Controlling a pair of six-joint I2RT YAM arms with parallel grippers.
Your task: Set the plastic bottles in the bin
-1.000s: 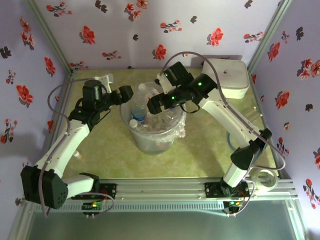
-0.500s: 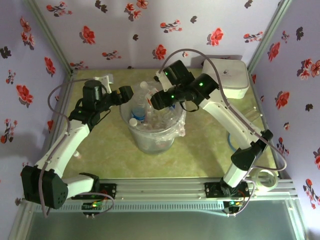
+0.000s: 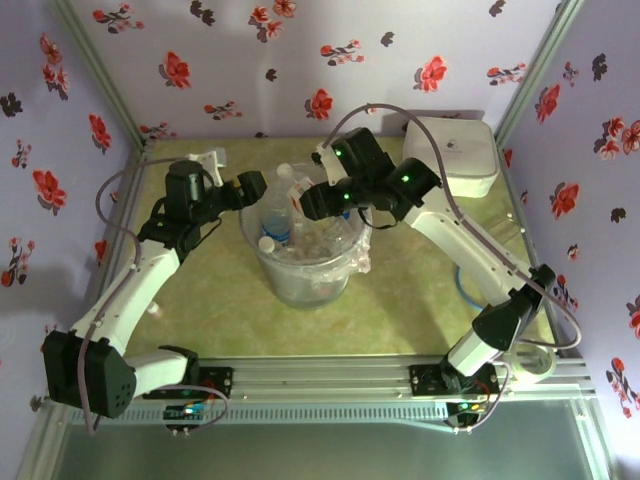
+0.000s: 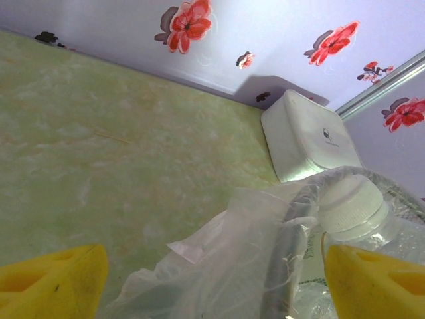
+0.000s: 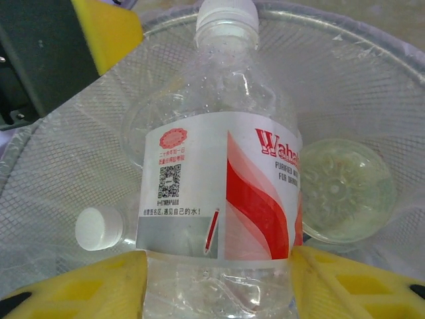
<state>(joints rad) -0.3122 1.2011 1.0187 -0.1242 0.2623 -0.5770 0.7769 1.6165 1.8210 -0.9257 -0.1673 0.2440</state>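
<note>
Right claw [image 5: 219, 292] pinches red-label water bottle [image 5: 219, 173] over bin [image 5: 358, 73]; release well inside rim, clear of left claw [image 4: 216, 286], which is spread wide.

Your L arm's bent inward, L gripper [image 4: 212, 286] jaws wide apart; R arm stretched fwd, R gripper [image 5: 216, 279] pinching a bottle [image 5: 219, 179].

Bin [image 3: 300, 285]: one. White box [image 3: 455, 155]: one. Plastic bottles [image 5: 99, 227]: at least three, counting red-label bottle [image 5: 219, 186].

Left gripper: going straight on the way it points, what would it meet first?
Probably the clear bag liner draped over the bin rim, lying between the fingers of the open left gripper; depth is hard to judge.
</note>
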